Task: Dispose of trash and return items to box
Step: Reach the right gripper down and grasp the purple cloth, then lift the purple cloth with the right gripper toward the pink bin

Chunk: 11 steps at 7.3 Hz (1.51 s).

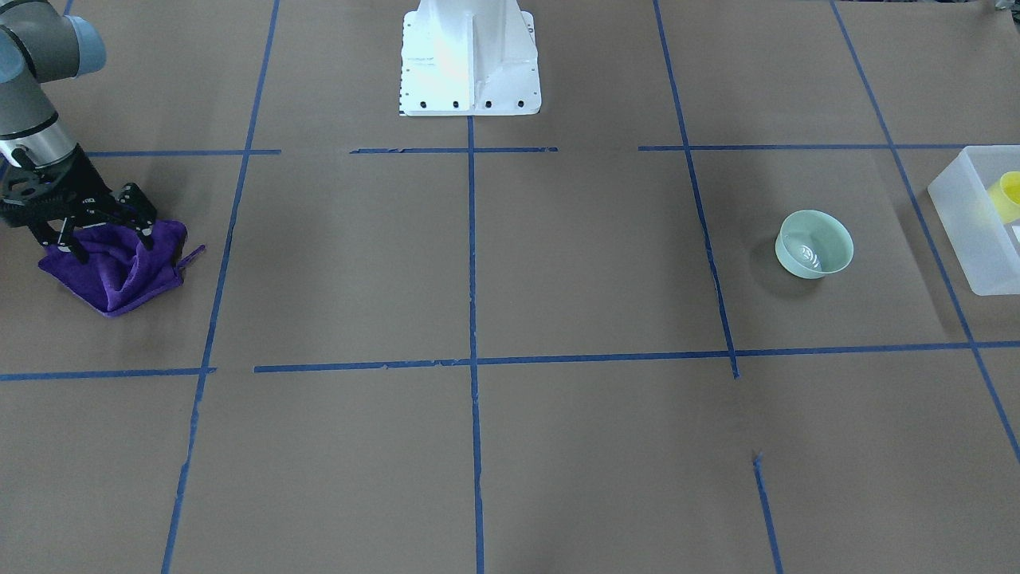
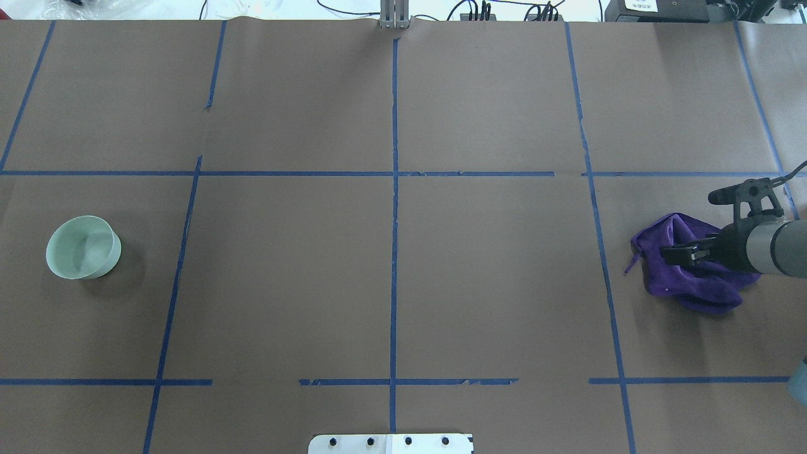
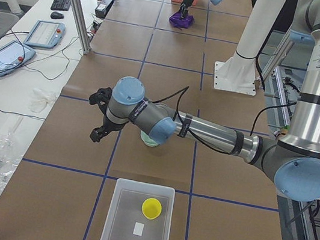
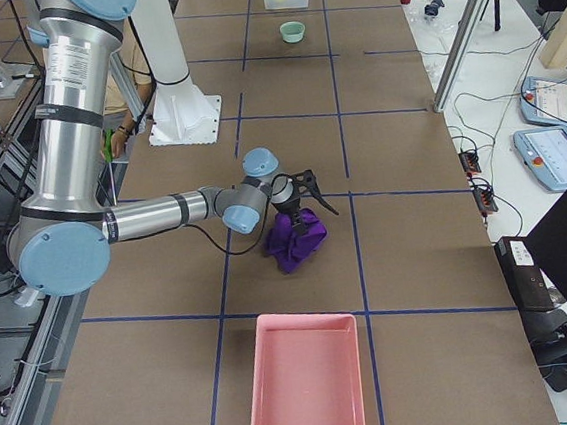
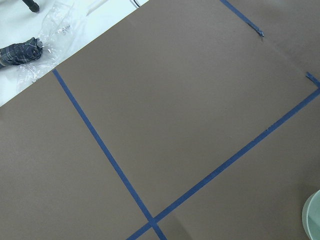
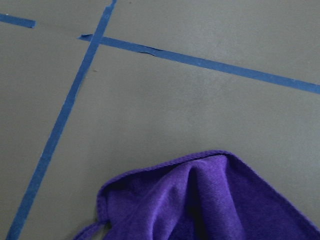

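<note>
The small yellow cup (image 3: 151,207) stands inside the frosted white box (image 3: 121,211) at the table's left end; the cup (image 1: 1008,195) and the box (image 1: 964,215) also show at the right edge of the front-facing view. My right gripper (image 1: 103,239) is open, with its fingers still coming down above a purple cloth (image 1: 119,275). The cloth (image 2: 693,287) lies at the table's right end and also shows in the right wrist view (image 6: 210,200). My left gripper (image 3: 95,116) hovers beside a pale green bowl (image 3: 147,141). It is open.
The pale green bowl (image 2: 83,247) sits on the left part of the table, between the box and the centre. A pink tray (image 4: 303,391) lies at the table's right end, beyond the cloth. The white robot base (image 1: 470,60) stands at the middle of the near edge.
</note>
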Motion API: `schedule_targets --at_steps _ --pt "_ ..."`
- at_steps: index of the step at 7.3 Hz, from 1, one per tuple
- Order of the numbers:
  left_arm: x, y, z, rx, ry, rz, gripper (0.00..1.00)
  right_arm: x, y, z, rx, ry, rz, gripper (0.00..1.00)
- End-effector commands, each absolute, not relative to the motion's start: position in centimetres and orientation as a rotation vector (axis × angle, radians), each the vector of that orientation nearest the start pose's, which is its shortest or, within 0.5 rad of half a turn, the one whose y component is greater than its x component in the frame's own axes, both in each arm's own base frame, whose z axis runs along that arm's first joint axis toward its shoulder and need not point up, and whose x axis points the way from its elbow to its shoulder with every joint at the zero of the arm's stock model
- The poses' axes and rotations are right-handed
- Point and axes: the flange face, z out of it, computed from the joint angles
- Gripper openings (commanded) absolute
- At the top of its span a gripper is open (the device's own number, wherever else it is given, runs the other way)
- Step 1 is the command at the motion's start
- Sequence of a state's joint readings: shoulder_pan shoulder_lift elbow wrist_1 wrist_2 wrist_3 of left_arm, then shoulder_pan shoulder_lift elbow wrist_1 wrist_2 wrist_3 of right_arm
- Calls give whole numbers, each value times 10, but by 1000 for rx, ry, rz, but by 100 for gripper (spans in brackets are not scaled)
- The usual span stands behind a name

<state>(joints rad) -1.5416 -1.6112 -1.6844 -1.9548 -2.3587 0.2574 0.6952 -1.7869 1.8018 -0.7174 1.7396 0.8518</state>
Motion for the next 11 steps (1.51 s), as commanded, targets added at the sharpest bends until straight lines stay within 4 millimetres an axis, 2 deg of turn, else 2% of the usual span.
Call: schedule_targets --at_steps 1,2,3,4,5,6,7,8,9,10,11 --pt "-47 -528 535 600 712 477 100 -291 -358 560 481 -733 -141 55" --pt "-47 -528 536 596 714 470 100 -288 -355 565 490 -711 -189 18" --pt "-47 -528 536 596 715 466 100 -287 -356 565 525 -683 -278 0" --pt "-47 -528 536 594 715 465 100 -286 -357 568 527 -671 -296 0" --pt "-47 -527 537 594 715 465 100 -276 -359 574 533 -651 -306 0" --pt "-47 -528 536 593 714 464 100 -257 -371 575 568 -612 -363 0" --pt "-47 -528 536 593 714 464 100 -225 -393 574 554 -588 -377 0" --pt "-47 -528 536 593 714 464 100 -167 -421 573 527 -599 -399 0" --pt "-47 -528 536 595 714 464 100 -97 -442 572 539 -591 -431 0" --pt "-47 -528 536 594 714 463 100 -26 -446 581 537 -587 -482 0" --pt "-47 -528 535 595 715 465 100 32 -443 589 543 -564 -520 0"
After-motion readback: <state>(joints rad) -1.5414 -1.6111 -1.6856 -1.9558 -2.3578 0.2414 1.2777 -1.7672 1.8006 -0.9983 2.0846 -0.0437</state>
